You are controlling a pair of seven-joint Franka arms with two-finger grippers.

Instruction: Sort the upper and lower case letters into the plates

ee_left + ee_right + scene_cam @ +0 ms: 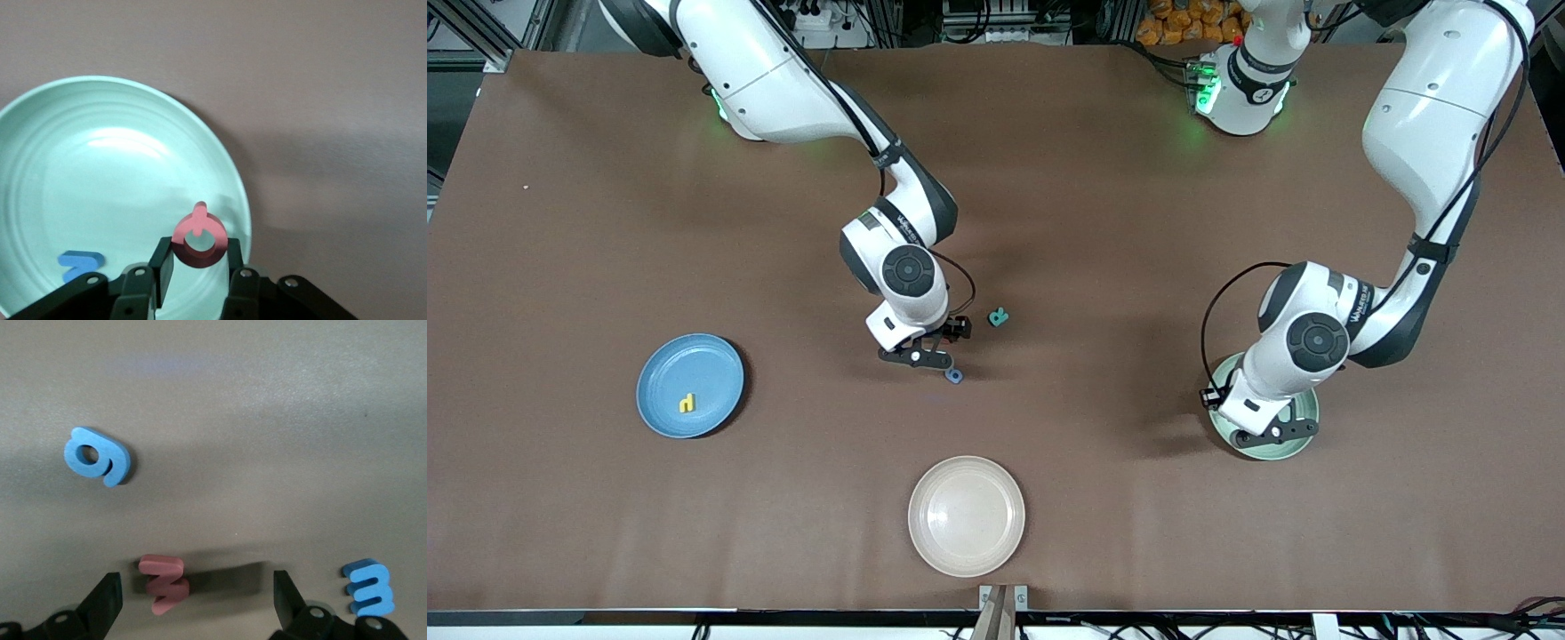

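Cream plate lies nearest the camera on the desk. Left end effector hangs over the mint plate, fingers clamped on a red letter; a blue letter lies in that plate. Right end effector is over mid-desk, fingers spread wide, a red letter between them, two blue letters nearby. Blue plate holds a yellow letter.

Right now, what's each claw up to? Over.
Left claw shut on red letter over mint plate. Right claw open over red N on table. Nothing blocking. Over.
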